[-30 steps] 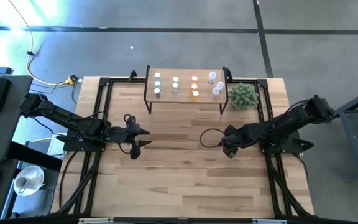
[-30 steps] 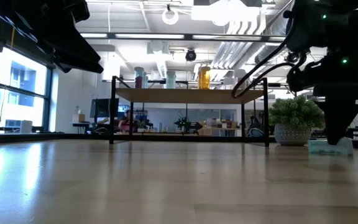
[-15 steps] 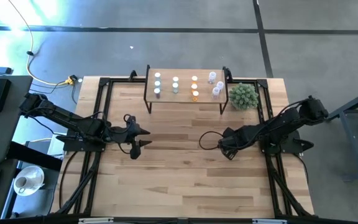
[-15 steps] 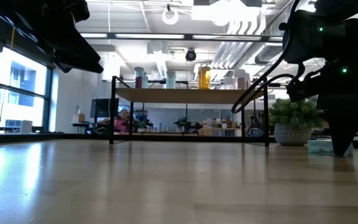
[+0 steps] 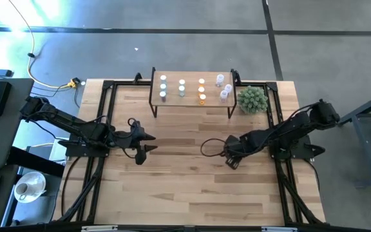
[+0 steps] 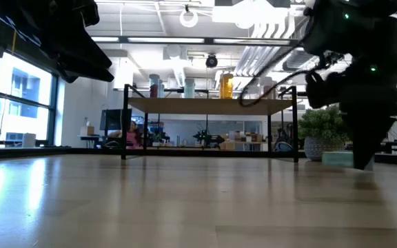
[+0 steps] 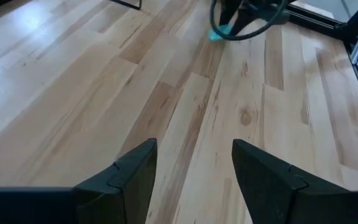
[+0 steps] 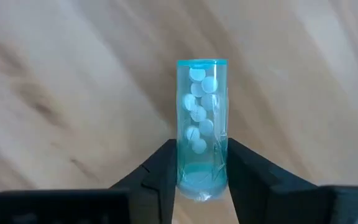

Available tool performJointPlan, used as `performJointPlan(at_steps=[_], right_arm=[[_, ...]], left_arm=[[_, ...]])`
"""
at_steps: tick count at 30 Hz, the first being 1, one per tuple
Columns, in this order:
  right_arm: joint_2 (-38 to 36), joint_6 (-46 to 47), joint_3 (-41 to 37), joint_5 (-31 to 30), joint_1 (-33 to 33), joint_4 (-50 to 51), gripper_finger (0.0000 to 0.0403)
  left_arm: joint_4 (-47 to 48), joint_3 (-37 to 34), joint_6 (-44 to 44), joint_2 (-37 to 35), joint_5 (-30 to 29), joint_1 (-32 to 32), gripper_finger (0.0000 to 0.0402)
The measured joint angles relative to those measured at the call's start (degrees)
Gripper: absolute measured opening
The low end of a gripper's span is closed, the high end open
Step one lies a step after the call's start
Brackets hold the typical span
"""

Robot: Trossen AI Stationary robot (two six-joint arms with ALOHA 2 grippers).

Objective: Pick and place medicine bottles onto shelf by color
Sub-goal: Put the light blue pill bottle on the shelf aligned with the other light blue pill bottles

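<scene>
A light blue medicine bottle with white pills inside lies level at the tabletop, right of centre. My right gripper points down over it, shut on it; the low view shows the bottle beside the dark fingers. The shelf stands on thin black legs at the table's far edge and bears several bottles in rows. My left gripper hovers open over the table's left half, with nothing between its fingers. My right gripper pinches the blue bottle's body near one end between its two fingers, one on each long side. The fingers come from above, pointing down, and lie across the bottle. The bottle lies level; whether it rests on the table cannot be told.
A spiky green plant in a pot stands right of the shelf at the far right. Black frame rails run along the table's left and right sides. Bare wood spreads over the near half.
My right gripper has moved a little toward the table's left and near edge, sunk slightly, and shut on the blue bottle. In the low view the bottle has shifted the same way with the fingers.
</scene>
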State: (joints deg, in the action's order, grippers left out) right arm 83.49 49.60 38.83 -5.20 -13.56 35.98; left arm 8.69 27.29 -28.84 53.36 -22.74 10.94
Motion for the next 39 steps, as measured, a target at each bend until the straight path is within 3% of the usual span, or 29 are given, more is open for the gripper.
performJointPlan(at_steps=[9,16,28,39], right_arm=[[0.19,-10.56,3.56,2.76,-2.36,-20.34,0.0104],[0.19,-20.81,8.23,1.50,-4.33,-28.40,0.0104],[0.89,-52.11,18.66,-13.53,-4.68,-28.43,0.0103],[13.83,-83.85,28.02,-23.91,-8.04,-27.77,0.0103]], left_arm=[[-0.02,0.00,-2.59,0.00,0.05,-0.02,0.0200],[-2.72,0.00,-2.66,0.00,0.07,-0.02,0.0200],[-16.05,0.00,-2.72,0.00,0.07,-0.02,0.0200],[-16.35,0.00,-8.80,3.05,4.18,-0.04,0.0200]])
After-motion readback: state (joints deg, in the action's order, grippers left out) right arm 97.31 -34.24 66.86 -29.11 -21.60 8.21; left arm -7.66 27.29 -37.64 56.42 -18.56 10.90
